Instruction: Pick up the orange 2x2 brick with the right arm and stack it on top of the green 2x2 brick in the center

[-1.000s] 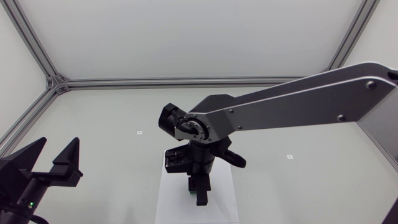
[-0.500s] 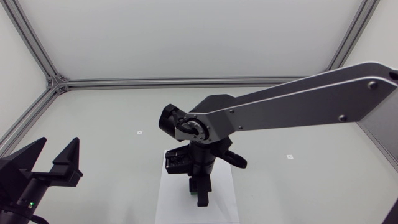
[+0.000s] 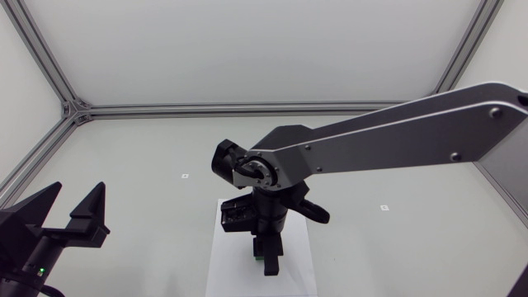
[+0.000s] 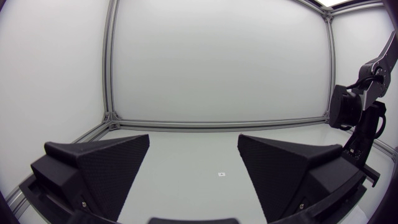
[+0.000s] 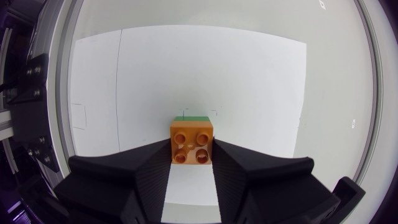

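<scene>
Bright, flat, diffuse light bathes the pale grey-white table (image 3: 396, 247); the white paper sheet (image 3: 224, 266) at six o'clock glows brightest, shadows faint throughout.

Orange brick (image 5: 192, 143) is smooth glossy plastic; green brick (image 5: 193, 117) plastic too. Right gripper (image 5: 191, 149) is matt black, its fingers (image 5: 140, 171) finely grained. Left gripper (image 4: 194, 140) has the same grainy matt finish. Right arm link (image 3: 388, 136) is smooth satin silver metal. Paper sheet (image 3: 223, 266) is matt white. Table (image 3: 148, 157) is matt and pale.
</scene>
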You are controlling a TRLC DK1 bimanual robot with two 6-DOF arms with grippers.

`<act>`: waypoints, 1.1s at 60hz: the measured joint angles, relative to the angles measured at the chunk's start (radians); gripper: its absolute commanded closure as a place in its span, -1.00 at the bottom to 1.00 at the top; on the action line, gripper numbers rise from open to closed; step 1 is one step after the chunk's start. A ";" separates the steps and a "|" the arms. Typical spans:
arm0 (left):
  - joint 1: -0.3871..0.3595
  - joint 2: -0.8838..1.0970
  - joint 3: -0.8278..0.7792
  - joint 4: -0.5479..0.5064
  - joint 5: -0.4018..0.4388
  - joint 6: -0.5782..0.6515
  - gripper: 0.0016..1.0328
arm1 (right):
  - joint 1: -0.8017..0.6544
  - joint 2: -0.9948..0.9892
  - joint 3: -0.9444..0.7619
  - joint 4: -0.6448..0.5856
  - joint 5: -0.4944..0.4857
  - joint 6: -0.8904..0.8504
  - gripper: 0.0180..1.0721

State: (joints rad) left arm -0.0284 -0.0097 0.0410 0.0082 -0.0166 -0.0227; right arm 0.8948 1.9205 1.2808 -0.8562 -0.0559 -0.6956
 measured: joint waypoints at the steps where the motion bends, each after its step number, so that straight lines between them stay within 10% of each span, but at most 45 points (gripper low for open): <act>1: 0.000 0.000 0.000 0.000 0.000 0.000 -0.92 | 0.000 0.000 0.000 0.000 0.000 0.000 0.89; 66: 0.000 0.000 0.000 0.000 0.000 0.000 -0.92 | -0.001 0.019 0.027 0.016 0.000 0.041 0.89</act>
State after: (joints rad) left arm -0.0284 -0.0097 0.0410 0.0082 -0.0166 -0.0227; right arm 0.8936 1.9396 1.3083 -0.8406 -0.0559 -0.6548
